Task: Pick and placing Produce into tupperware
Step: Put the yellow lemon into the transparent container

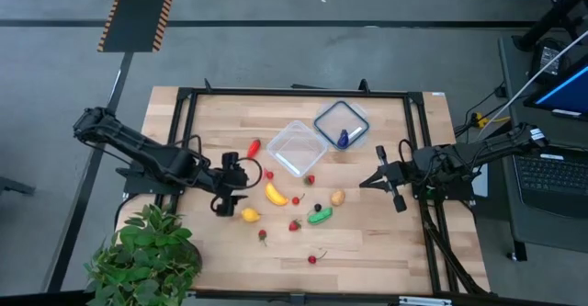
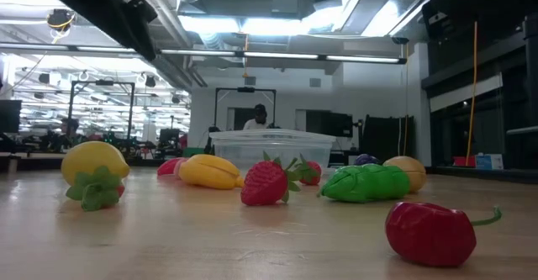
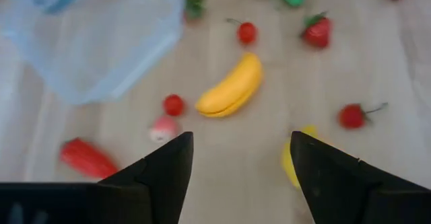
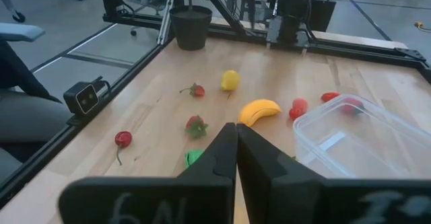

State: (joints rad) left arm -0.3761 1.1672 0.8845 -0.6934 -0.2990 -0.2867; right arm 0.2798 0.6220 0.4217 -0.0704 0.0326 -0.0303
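Left gripper (image 1: 231, 188) hovers over the counter (image 1: 367, 242) just left of the banana (image 1: 276, 193), fingers (image 3: 168, 167) apart, holding nothing. Right gripper (image 1: 378, 181) waits at the counter's right side, fingers (image 4: 222, 157) pressed together, empty.

Tub (image 1: 296, 147) sits mid-counter and looks empty; produce lies scattered in front of it. Lid (image 1: 342, 126) lies just right of the tub with a blue-purple piece (image 1: 343, 139) on it.

Risks, judged:
- Banana is curved and smooth; an off-centre pinch could squirt it aside into the lemon (image 1: 250, 215) or small red pieces.
- Tub is light; a clipped rim could slide it.

Views: left wrist shows the banana (image 3: 231, 87) ahead of the open fingers, with a red pepper (image 3: 87, 158) to 1 side. Low view shows a person (image 2: 257, 116) far behind the counter, seen nowhere else. High view alone gives the whole layout, including the plant (image 1: 147, 251).
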